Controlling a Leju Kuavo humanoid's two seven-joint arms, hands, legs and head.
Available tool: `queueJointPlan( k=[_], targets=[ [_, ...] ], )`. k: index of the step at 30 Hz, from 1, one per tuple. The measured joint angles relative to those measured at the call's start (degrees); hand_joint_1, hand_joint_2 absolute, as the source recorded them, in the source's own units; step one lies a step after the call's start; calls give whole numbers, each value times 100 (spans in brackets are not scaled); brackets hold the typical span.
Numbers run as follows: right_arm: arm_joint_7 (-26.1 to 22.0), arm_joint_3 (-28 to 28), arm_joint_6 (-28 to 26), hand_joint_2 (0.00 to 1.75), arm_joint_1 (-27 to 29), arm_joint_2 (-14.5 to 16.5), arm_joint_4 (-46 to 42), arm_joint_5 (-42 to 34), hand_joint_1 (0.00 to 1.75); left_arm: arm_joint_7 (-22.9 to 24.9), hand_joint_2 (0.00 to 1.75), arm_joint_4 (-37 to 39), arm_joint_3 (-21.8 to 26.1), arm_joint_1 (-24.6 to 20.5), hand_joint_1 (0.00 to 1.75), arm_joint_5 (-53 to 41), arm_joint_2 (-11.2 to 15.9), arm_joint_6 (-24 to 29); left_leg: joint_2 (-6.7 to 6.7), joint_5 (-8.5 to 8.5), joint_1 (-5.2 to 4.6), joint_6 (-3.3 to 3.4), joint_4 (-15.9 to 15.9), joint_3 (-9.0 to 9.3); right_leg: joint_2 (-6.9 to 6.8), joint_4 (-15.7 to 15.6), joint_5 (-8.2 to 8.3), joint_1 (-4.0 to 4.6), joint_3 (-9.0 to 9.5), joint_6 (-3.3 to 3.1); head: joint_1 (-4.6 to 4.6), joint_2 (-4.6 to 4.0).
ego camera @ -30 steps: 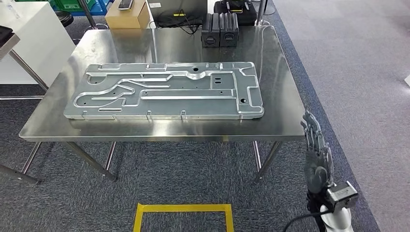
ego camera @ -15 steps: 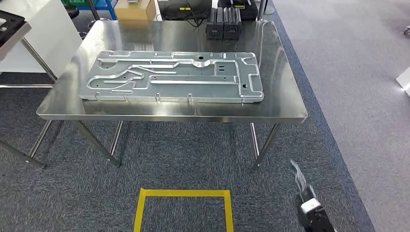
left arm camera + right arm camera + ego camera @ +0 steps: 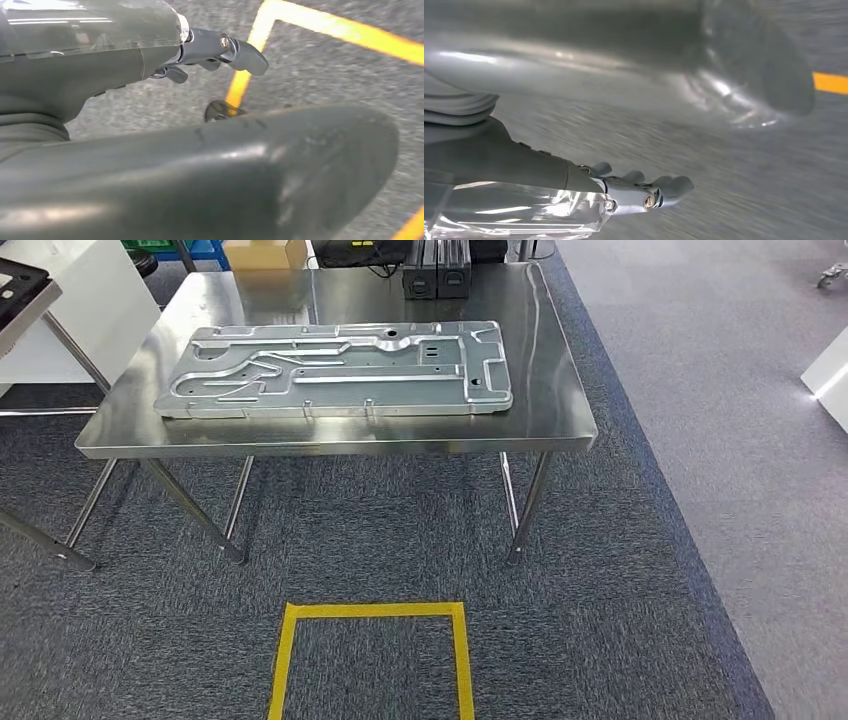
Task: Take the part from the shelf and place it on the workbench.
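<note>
Part [image 3: 335, 370] flat on workbench [image 3: 560, 390]; left hand [image 3: 215, 50], right hand [image 3: 644, 192] low over carpet, far from it, spread, empty

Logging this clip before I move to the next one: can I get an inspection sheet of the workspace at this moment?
Surface: steel workbench, shiny, standing on grey carpet.
Job's things: large flat metal part lies flat on the workbench, within its edges.
Clutter: two dark boxes at the far edge; cardboard box beyond the far left corner.
Hands: left hand and right hand hang over the carpet, holding nothing, fingers extended.
Cables: dark cable by the dark boxes.
Surroundings: yellow tape square on the floor in front of the bench; white cabinet at left.
</note>
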Motion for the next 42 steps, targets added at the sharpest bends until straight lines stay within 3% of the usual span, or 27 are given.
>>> queueJointPlan(
  k=[1, 2, 3, 4, 5, 6, 8, 9, 10, 12, 14, 16, 17, 18, 19, 21, 23, 26, 28, 31, 32, 33, 34, 37, 39, 42],
  targets=[
    [249, -57, 14, 0, -28, 0, 131, -6, 0, 36, 0, 1, -3, 2, 0, -30, -10, -3, 0, -185, 5, -20, 358, -46, -7, 6, 71, 15, -91, -2, 0, 0],
    [479, -116, 38, 0, -51, 0, 248, -18, 0, 71, 0, 1, -7, 7, 0, -56, -20, -4, 0, -220, 9, -28, 609, -36, -16, 14, 136, 29, -185, 0, 0, 0],
    [676, -177, 69, 0, -71, 0, 346, -32, 0, 99, 0, 2, -9, 14, 0, -74, -28, -3, 0, -124, 12, -22, 692, 54, -22, 23, 197, 42, -282, 5, 0, 0],
    [837, -234, 104, 0, -91, 1, 431, -46, 0, 119, 0, 2, -10, 21, 0, -84, -36, 2, 0, 47, 14, -2, 568, 245, -26, 31, 259, 54, -379, 11, 0, 0],
    [951, -279, 139, 0, -112, 3, 499, -54, 0, 133, 0, 3, -11, 25, 0, -86, -42, 11, -1, 189, 11, 33, 263, 532, -26, 40, 319, 62, -462, 17, 0, 0],
    [1046, -320, 186, 0, -129, 17, 559, -57, 0, 140, 0, 2, -11, 26, 0, -88, -46, 27, 0, 216, -3, 80, -191, 908, -25, 48, 374, 73, -526, 31, 0, 0],
    [1160, -387, 282, 0, -155, 50, 655, -59, 0, 150, 0, 2, -16, 17, 0, -115, -50, 61, 4, 43, -46, 170, -1062, 1534, -34, 60, 473, 81, -590, 77, 0, 0],
    [1185, -420, 331, 0, -163, 68, 697, -63, 0, 159, 0, 2, -23, 17, 0, -141, -49, 73, 7, -48, -73, 208, -1311, 1689, -43, 58, 516, 75, -603, 113, 0, 0],
    [1190, -449, 365, 0, -173, 78, 731, -69, 0, 171, 0, 2, -33, 23, 0, -169, -48, 77, 8, -57, -88, 242, -1425, 1719, -51, 53, 560, 64, -608, 151, 0, 0],
    [1186, -505, 407, 0, -188, 99, 790, -78, 0, 197, 0, 2, -65, 48, 0, -217, -46, 78, 25, 45, -88, 315, -1481, 1684, -34, 143, 518, 37, -654, 213, 1, 0],
    [1182, -542, 423, 0, -192, 130, 841, -78, 0, 208, 0, 2, -105, 61, 0, -245, -43, 77, 40, 156, -78, 378, -1505, 1606, 8, 622, 153, 23, -853, 247, 1, 0],
    [1182, -557, 438, 0, -190, 163, 883, -77, 0, 207, 0, 2, -133, 64, 0, -259, -36, 71, 40, 222, -91, 404, -1463, 1477, 37, 1395, -309, 12, -1138, 279, 0, 0],
    [1182, -561, 450, 0, -189, 172, 897, -77, 0, 207, 0, 2, -138, 66, 0, -266, -32, 66, 41, 244, -95, 401, -1429, 1410, 42, 1664, -429, 1, -1209, 298, 0, 0],
    [1182, -565, 466, 0, -189, 176, 909, -76, 0, 206, 0, 3, -141, 69, 0, -276, -28, 60, 40, 258, -94, 393, -1385, 1346, 44, 1724, -437, -12, -1169, 317, 0, 0],
    [1184, -568, 483, 0, -190, 179, 917, -75, 0, 204, 0, 3, -143, 71, 0, -285, -26, 54, 39, 262, -90, 382, -1329, 1285, 42, 1555, -348, -30, -1010, 335, 0, 0],
    [1192, -578, 508, 0, -205, 190, 928, -79, 0, 196, 0, 3, -149, 74, 0, -303, -23, 42, 37, 240, -85, 341, -1184, 1183, 41, 811, -115, -66, -506, 345, 0, 0],
    [1203, -604, 518, 0, -228, 220, 941, -103, 0, 176, 0, 2, -165, 69, 0, -326, -8, 25, 35, 201, -98, 271, -1032, 1084, 56, 326, -38, -65, -233, 288, -1, 0],
    [1241, -665, 528, 0, -240, 290, 961, -152, 0, 109, 0, 1, -202, 59, 0, -365, 37, -8, 31, 195, -94, 174, -961, 1023, 65, 266, -24, -39, -242, 170, -1, 0],
    [1270, -698, 535, 0, -246, 326, 967, -163, 0, 51, 0, 2, -229, 60, 0, -375, 60, -22, 22, 49, -72, 104, -761, 938, 54, 237, 13, -53, -250, 98, 0, 0],
    [1301, -722, 536, 0, -247, 357, 969, -166, 0, 2, 0, 2, -256, 61, 0, -379, 84, -26, 18, -495, -25, 9, 286, 455, 39, 231, 44, -56, -293, 49, 0, 0],
    [1307, -729, 535, 0, -246, 364, 970, -167, 0, -2, 0, 2, -260, 67, 0, -379, 91, -26, 18, -591, -11, -8, 591, 312, 38, 233, 48, -54, -303, 47, 0, 0],
    [1311, -738, 535, 0, -245, 370, 971, -167, 0, -2, 0, 2, -264, 72, 0, -379, 97, -26, 18, -578, 1, -17, 709, 259, 38, 235, 52, -54, -307, 48, 0, 0],
    [1312, -747, 534, 0, -245, 375, 972, -167, 0, -4, 0, 2, -267, 77, 0, -379, 100, -26, 18, -444, 12, -18, 576, 325, 40, 236, 54, -57, -301, 52, 0, 0],
    [1313, -767, 534, 0, -255, 406, 974, -163, 0, -29, 0, 2, -273, 65, 0, -370, 115, -29, 16, 117, 17, 23, -608, 886, 46, 239, 60, -55, -280, 99, 0, 0],
    [1313, -774, 536, 0, -267, 424, 974, -156, 0, -49, 0, 3, -273, 50, 0, -359, 121, -30, 10, 205, -13, 83, -976, 1023, 48, 234, 75, -47, -295, 168, 0, 0],
    [1304, -792, 575, 0, -282, 439, 974, -146, 0, -88, 0, 2, -271, 48, 0, -344, 129, -28, 8, 267, -22, 207, -1053, 1019, 48, 222, 77, -54, -308, 281, 0, 0]
  ],
)
